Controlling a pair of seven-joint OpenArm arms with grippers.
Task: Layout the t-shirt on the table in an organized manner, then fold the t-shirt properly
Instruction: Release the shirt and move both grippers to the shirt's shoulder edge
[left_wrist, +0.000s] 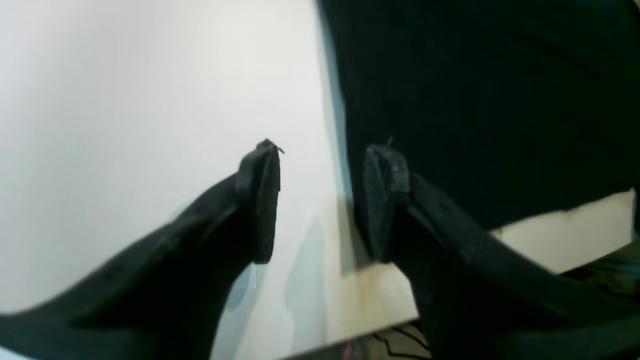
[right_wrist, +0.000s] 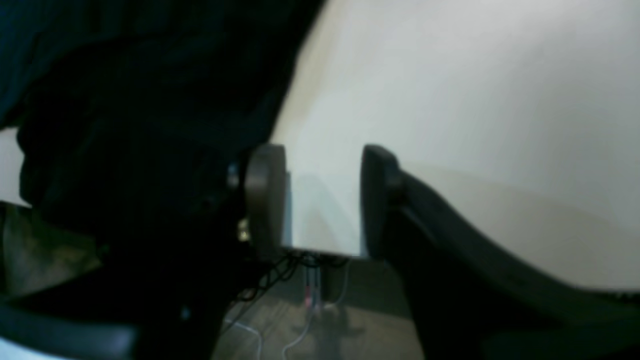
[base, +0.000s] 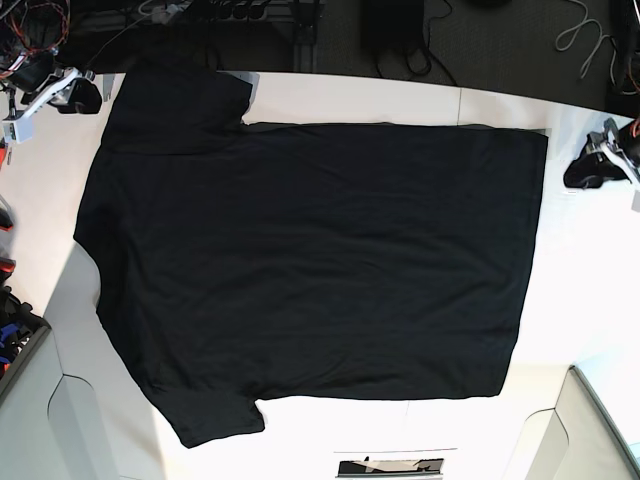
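The black t-shirt (base: 310, 260) lies spread flat, plain side up, on the white table (base: 580, 300), with its sleeves toward the left in the base view. My left gripper (base: 590, 170) is at the shirt's right edge near the far corner. In the left wrist view the left gripper (left_wrist: 325, 150) is open, the t-shirt (left_wrist: 475, 100) edge running under the gap, nothing held. My right gripper (base: 80, 95) is beside the far left sleeve. In the right wrist view the right gripper (right_wrist: 322, 155) is open over bare table (right_wrist: 450, 100), with the t-shirt (right_wrist: 125, 125) just to its left.
Cables and dark equipment (base: 390, 30) lie beyond the table's far edge. Both wrist views show the table edge close by, with floor and wires (right_wrist: 310, 300) below. Coloured gear (base: 10, 330) stands at the left edge. A dark slot (base: 390, 466) sits at the near edge.
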